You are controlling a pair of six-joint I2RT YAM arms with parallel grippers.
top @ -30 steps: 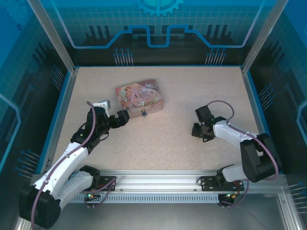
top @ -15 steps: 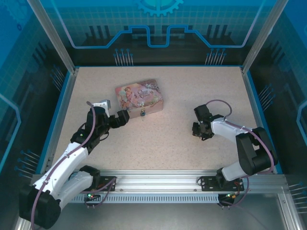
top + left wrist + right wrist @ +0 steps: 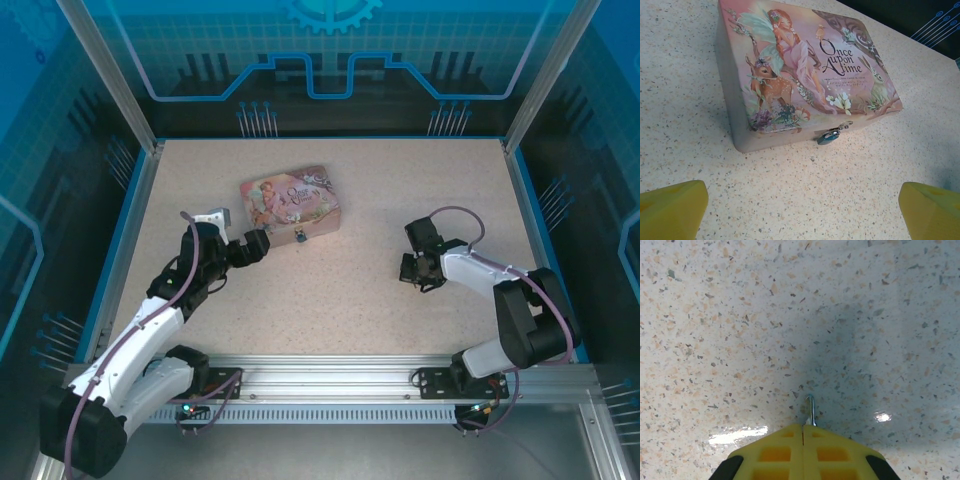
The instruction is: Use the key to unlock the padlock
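Bright, sharp pictures; glare patches and soft shadow on the table (image 3: 715, 315).

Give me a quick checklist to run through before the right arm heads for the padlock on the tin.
1. Key gripped: the right gripper has its jaws shut on nothing, with the key on the table, partly under one fingertip. Not ok.
2. Padlock in sight: the padlock hangs on the front of the tin, unobstructed. Ok.
3. Keyhole direction: too small to see. Cannot tell.
4. Tin steadied: the left gripper has its jaws open, short of the tin and not touching it. Not ok.
5. Key at the lock: the right gripper sits well to the right of the tin, with bare table between them. Not ok.
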